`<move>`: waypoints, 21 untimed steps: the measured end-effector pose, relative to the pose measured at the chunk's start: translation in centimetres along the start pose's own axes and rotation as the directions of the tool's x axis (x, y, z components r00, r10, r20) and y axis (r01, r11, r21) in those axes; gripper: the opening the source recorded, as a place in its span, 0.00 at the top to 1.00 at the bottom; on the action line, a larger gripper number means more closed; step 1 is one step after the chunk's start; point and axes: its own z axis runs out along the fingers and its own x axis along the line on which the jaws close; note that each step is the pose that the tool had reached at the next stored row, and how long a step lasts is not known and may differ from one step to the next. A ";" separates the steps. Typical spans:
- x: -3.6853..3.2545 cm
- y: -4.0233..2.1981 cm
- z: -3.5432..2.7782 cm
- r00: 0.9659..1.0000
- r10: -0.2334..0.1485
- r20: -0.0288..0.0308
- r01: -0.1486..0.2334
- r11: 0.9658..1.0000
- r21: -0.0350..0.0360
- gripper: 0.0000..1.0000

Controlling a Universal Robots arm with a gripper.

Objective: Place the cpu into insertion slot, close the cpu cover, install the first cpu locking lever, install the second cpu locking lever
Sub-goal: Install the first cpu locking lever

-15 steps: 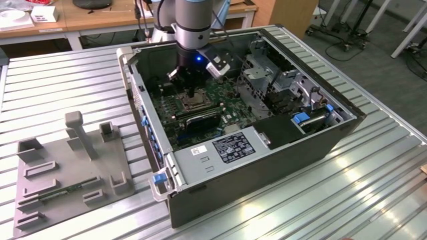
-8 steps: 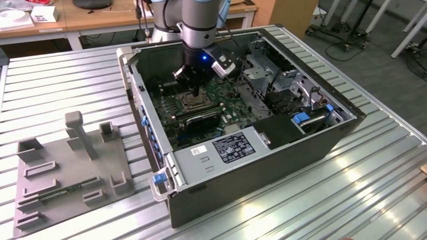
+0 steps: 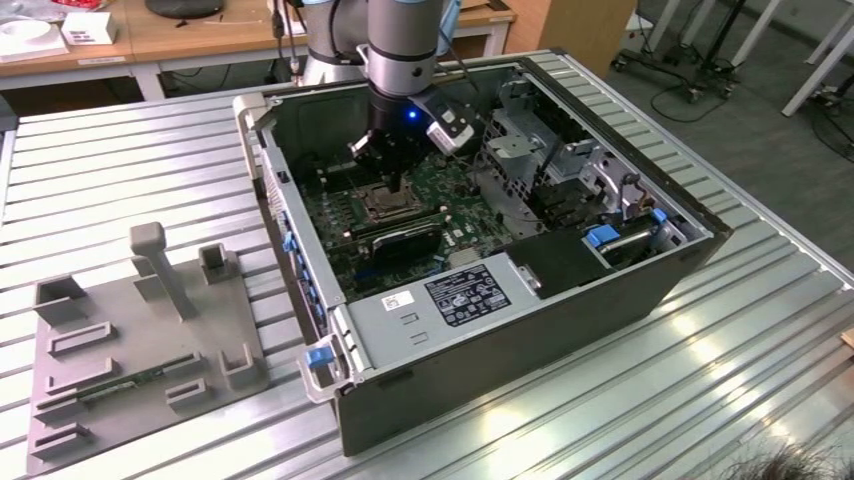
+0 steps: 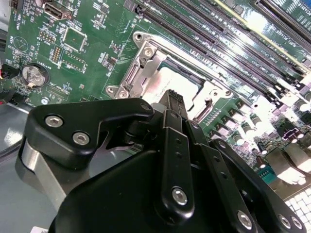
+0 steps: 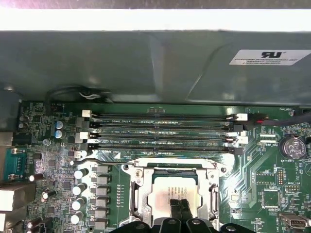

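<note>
Ribbed metal table (image 3: 120,180), wooden desks (image 3: 200,40); fingers (image 5: 174,209) over cpu (image 5: 176,190).

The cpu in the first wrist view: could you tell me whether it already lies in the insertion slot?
Yes, the cpu lies flat inside the insertion slot and its metal rim, with the gripper closed over its face.

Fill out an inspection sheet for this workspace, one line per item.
Surface: ribbed metal table, carrying the open computer case.
Job's things: cpu seated in the insertion slot; cpu cover appears to lie flat around it.
Clutter: grey fixture plate beside the case.
Grippers: gripper shut, fingertips over the cpu.
Cables: red and black wires near the memory slots.
Surroundings: wooden desks beyond the table.
</note>
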 end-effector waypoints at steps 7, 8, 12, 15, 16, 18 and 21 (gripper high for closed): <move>-0.01 0.03 -0.47 1.000 0.002 0.000 -0.002 1.000 0.000 0.90; -0.01 0.03 -0.47 1.000 0.002 0.000 -0.002 1.000 0.000 0.90; -0.01 0.03 -0.47 1.000 0.003 0.000 -0.003 1.000 0.000 0.90; -0.01 0.03 -0.47 1.000 0.003 0.000 -0.003 1.000 0.000 0.90; 0.03 0.03 -0.46 1.000 0.003 0.000 -0.003 1.000 0.000 0.90; 0.36 0.03 -0.47 1.000 0.003 0.001 -0.003 1.000 0.000 0.90; 1.25 0.04 -0.49 1.000 0.002 0.005 -0.002 1.000 0.000 0.90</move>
